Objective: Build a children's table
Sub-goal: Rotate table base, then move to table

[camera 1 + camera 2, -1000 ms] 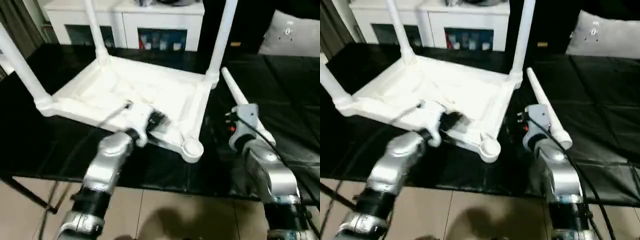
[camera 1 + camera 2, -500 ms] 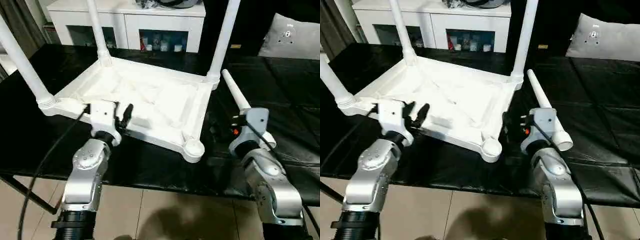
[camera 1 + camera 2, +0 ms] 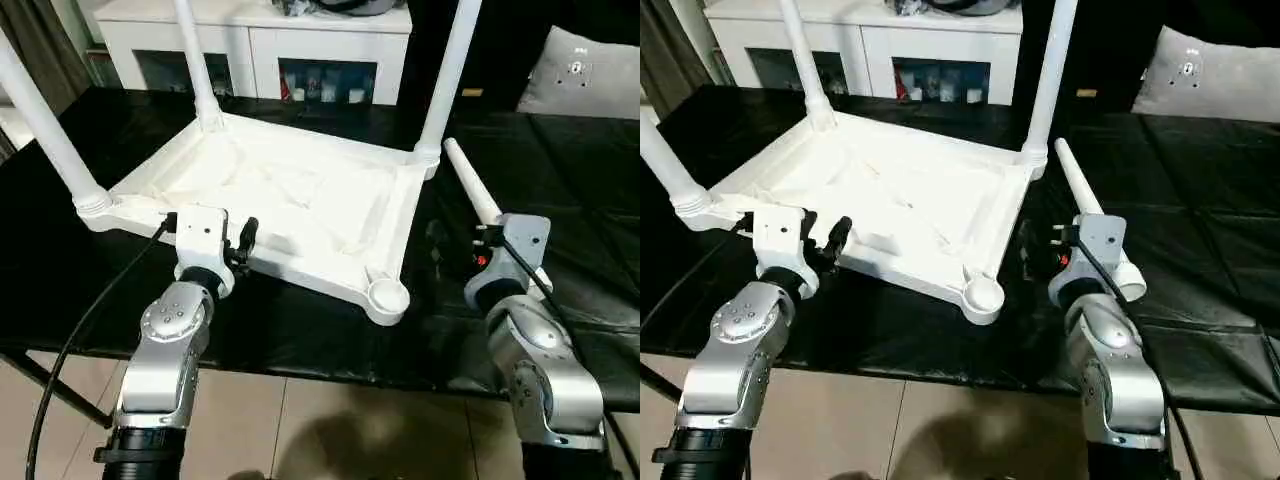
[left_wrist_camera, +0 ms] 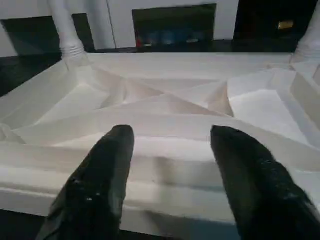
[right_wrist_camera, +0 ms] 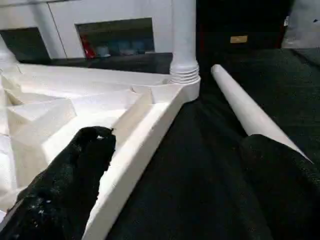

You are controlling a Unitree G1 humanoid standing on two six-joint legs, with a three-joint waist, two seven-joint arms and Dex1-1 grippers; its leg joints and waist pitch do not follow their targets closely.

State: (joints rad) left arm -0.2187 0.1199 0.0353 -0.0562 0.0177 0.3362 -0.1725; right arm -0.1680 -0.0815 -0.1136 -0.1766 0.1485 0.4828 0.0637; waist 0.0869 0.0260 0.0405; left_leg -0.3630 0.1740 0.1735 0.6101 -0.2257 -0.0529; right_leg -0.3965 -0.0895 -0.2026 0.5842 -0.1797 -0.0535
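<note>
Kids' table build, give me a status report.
Both tools open, left tool facing the table top. Three legs in; fourth leg loose beside right tool. Empty socket unobstructed.

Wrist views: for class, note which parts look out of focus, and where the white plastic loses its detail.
Left wrist view: the two black fingers are soft-edged, and the table top beyond shows its ribs clearly. Right wrist view: the near finger is blurred, while the loose leg and the bright near rim go nearly featureless white.

White cabinet (image 3: 250, 40), grey cushion (image 3: 585, 75), black worktable (image 3: 590, 190).
</note>
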